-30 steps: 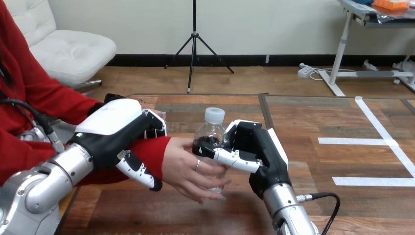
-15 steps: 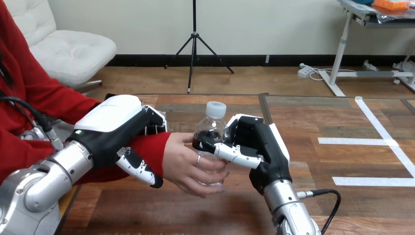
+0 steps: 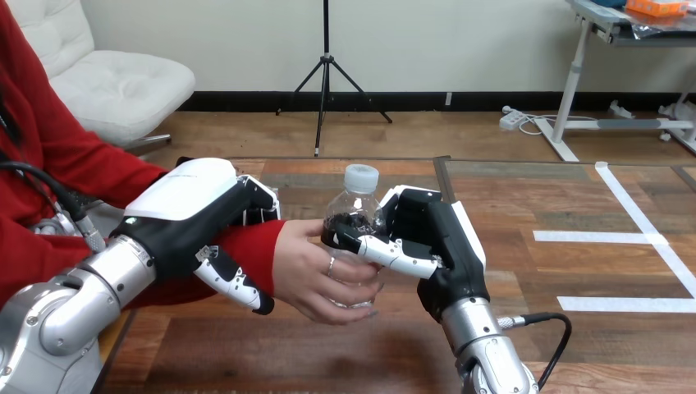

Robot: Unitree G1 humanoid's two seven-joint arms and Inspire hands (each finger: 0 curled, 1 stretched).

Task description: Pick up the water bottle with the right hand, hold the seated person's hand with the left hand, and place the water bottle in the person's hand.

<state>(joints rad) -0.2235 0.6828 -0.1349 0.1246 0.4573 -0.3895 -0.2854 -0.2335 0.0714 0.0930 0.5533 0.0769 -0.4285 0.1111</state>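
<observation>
Above wooden table (image 3: 574, 205), clear white-capped plastic bottle (image 3: 354, 212): clasped by right hand (image 3: 435, 238) and person's hand (image 3: 316, 275)
Contents: not discernible
Left hand (image 3: 193, 205): closed round red-sleeved wrist (image 3: 258, 246)

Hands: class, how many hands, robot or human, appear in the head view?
3. The robot's left hand curls round the person's wrist at left; the person's hand holds the water bottle at centre; the robot's right hand grips that bottle from the right.

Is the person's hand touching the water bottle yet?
Touching. The head view shows the person's hand curled round the lower half of the water bottle, while the robot's right hand also grips it.
</observation>
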